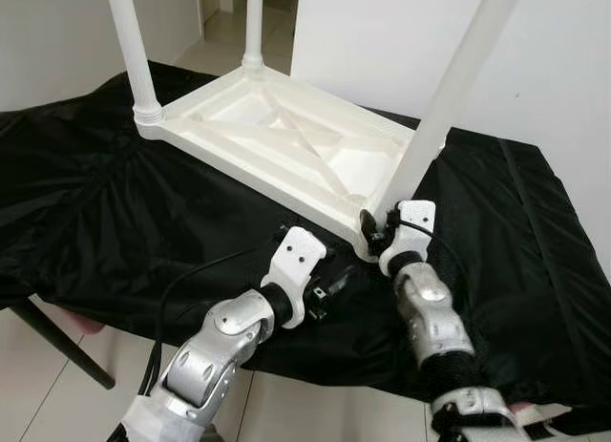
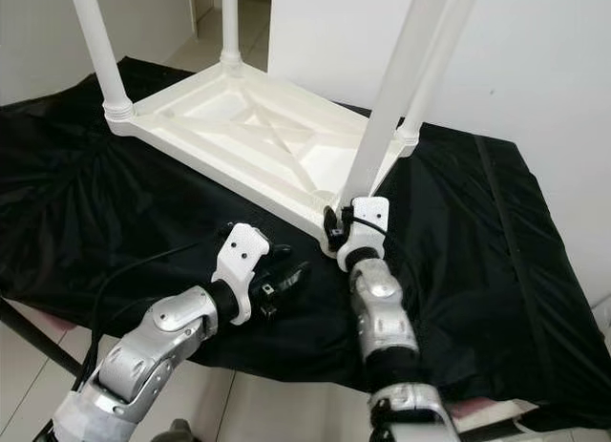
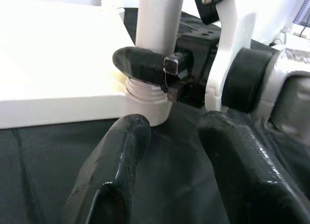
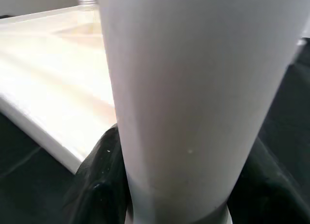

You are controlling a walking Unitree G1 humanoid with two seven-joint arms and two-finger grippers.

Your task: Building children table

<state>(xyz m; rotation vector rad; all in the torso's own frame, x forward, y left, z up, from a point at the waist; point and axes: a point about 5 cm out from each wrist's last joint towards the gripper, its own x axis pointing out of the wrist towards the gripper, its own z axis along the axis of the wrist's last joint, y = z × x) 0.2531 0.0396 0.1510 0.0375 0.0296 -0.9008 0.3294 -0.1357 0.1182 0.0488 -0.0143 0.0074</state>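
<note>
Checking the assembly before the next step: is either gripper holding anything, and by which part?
The right gripper grips the near table leg at its base, by the tabletop's corner. The left gripper holds nothing, jaws open.

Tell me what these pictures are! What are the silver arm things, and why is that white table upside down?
It's a robot with two silver arms, building a little table. Two pictures come from cameras in its head, looking down. The other two come from cameras on its wrists. The white table lies upside down on a black cloth, legs pointing up. The right gripper, with its black fingers, is closed around the bottom of the nearest leg, where it joins the tabletop's corner. The left gripper is open, holding nothing, just above the cloth beside that corner.
</note>
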